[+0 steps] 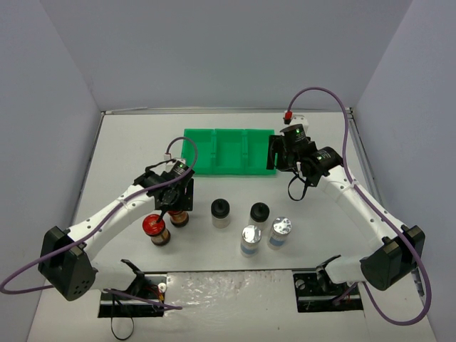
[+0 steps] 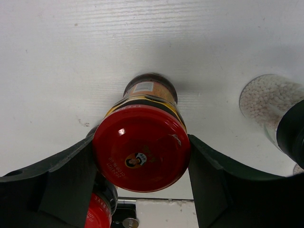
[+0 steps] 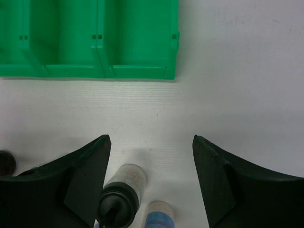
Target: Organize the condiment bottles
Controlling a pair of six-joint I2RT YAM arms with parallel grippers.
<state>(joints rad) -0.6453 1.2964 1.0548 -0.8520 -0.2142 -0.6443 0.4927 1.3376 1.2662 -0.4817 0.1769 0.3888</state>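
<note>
Currently we clamp the left gripper (image 2: 141,145) on one red-capped jar (image 2: 142,123); the right gripper (image 3: 151,142) stands open near the green tray (image 3: 137,72).

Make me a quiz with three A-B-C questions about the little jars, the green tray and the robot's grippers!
1. Where are the six jars, compared with the green tray?
A. inside it. B. stacked on its walls. C. on the table outside it.
2. How many silver-capped jars are there?
A. two. B. one. C. four.
3. What is the left gripper doing?
A. hanging open over the tray. B. shut on a red-capped jar. C. shut on a black-capped jar.
Answers: 1 C, the tray's compartments are empty. 2 A, two silver caps stand side by side. 3 B, it clamps the red cap from both sides.
</note>
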